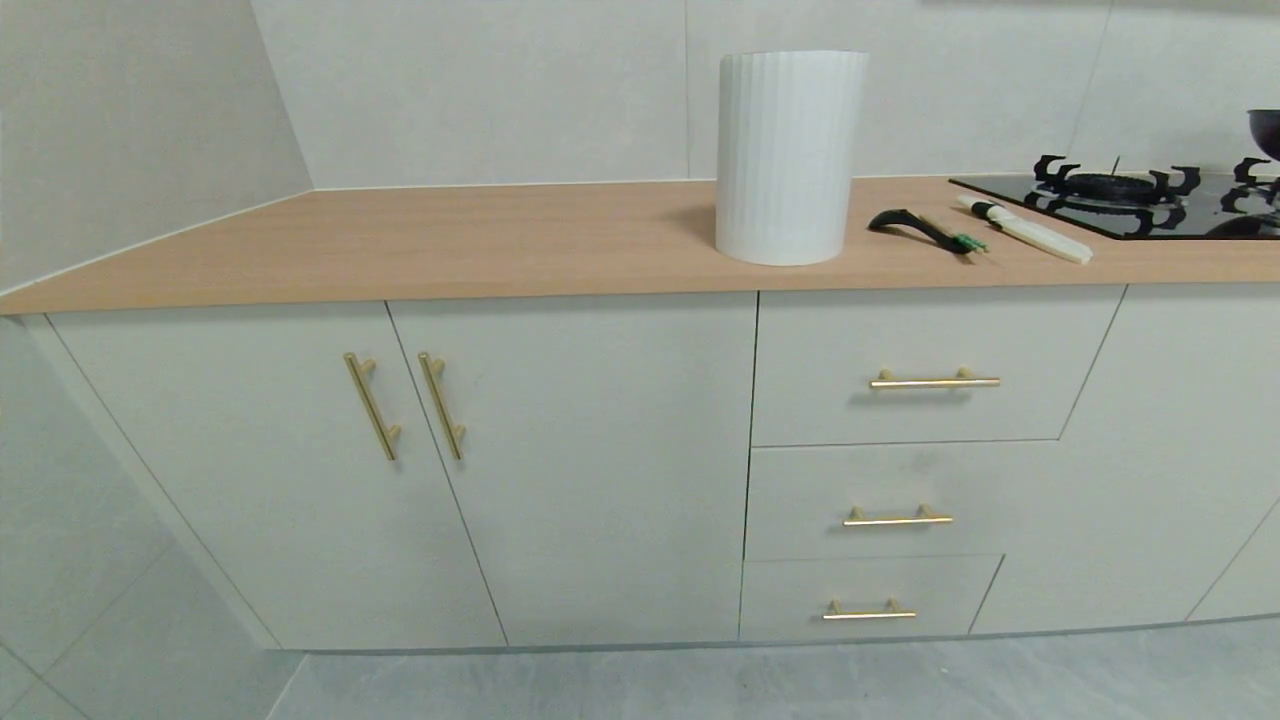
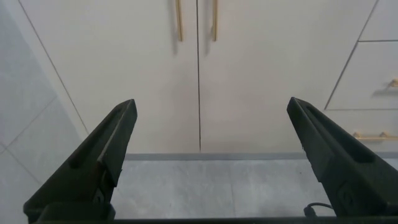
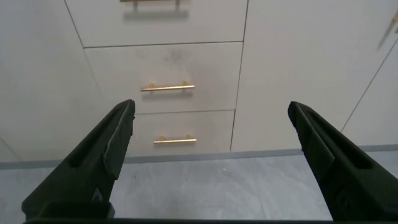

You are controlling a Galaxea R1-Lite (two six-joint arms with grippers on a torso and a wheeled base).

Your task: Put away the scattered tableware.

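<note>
Tableware lies loose on the wooden countertop (image 1: 480,240), at about 2 o'clock in the head view. There is a black utensil (image 1: 915,227) with a curved end and, just beside it at its 3 o'clock, a long cream-coloured utensil (image 1: 1025,230) with a dark band near its far end. A small green piece (image 1: 968,242) sits at the near tip of the black utensil; what it is cannot be told. A tall white ribbed cylinder (image 1: 787,160) stands upright at 9 o'clock from the black utensil, close but apart. The black gas hob (image 1: 1120,200) is at 1 o'clock from the cream utensil, whose far end reaches its edge.

A stack of three drawers with gold bar handles, the top drawer (image 1: 910,340) uppermost, sits at 6 o'clock below the tableware. The double cupboard doors (image 1: 400,470) are at 9 o'clock from the drawers.

The left gripper (image 2: 211,106) is spread wide and holds nothing, facing the cupboard doors low down. The right gripper (image 3: 211,109) is likewise spread wide and holds nothing, facing the lower drawer handles (image 3: 167,88).
</note>
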